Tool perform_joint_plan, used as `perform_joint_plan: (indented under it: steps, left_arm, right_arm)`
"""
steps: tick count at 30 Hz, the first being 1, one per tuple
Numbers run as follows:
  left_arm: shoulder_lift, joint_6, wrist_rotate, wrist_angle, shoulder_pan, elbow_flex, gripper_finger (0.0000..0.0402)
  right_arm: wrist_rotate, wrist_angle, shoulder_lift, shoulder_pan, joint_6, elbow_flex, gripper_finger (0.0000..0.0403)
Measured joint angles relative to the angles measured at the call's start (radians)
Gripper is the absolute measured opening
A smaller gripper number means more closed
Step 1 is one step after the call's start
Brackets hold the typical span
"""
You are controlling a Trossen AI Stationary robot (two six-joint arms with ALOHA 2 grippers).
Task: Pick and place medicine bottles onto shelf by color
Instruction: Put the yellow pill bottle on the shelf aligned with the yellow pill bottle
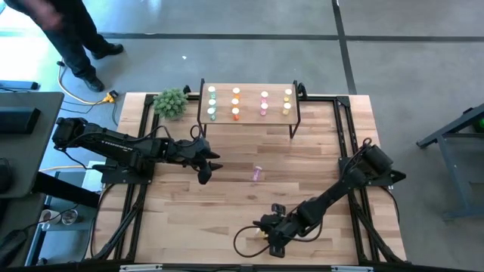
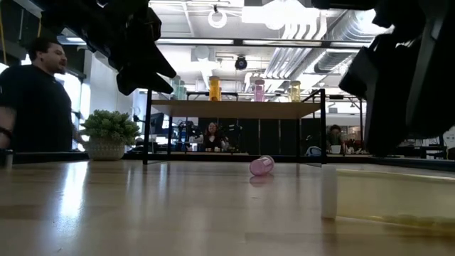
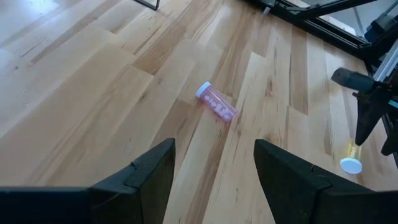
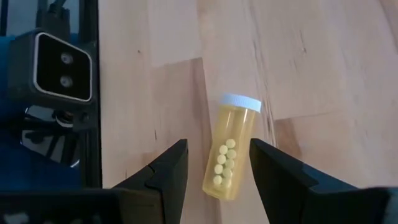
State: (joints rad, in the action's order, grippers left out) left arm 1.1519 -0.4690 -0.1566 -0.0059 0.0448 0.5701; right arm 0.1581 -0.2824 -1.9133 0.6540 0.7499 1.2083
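Observation:
A yellow medicine bottle [image 4: 229, 155] with a white cap lies on its side near the table's front edge. My right gripper [image 4: 217, 152] is open, tilted down over it, one finger on either side with a gap to each. A pink bottle [image 1: 257, 174] lies on its side mid-table, ahead of my open left gripper [image 3: 214, 149], which hovers to its left [image 1: 210, 168]. Several bottles stand on the shelf [image 1: 249, 113] at the far edge, in green, orange, pink and yellow columns.
A green plant [image 1: 171, 102] stands left of the shelf. A person [image 1: 72, 38] stands beyond the table's far left corner. A camera housing [image 4: 62, 59] sits at the front edge close to my right gripper. Bare wood lies between the pink bottle and the shelf.

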Motion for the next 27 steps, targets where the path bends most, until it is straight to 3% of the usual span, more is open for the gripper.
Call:
perform_joint_plan:
  steps: [27]
  left_arm:
    - [0.0, 0.0, 0.0, -0.001, 0.0, 0.0, 0.0207]
  right_arm:
    - [-0.037, 0.011, -0.084, -0.001, 0.114, 0.003, 0.0163]
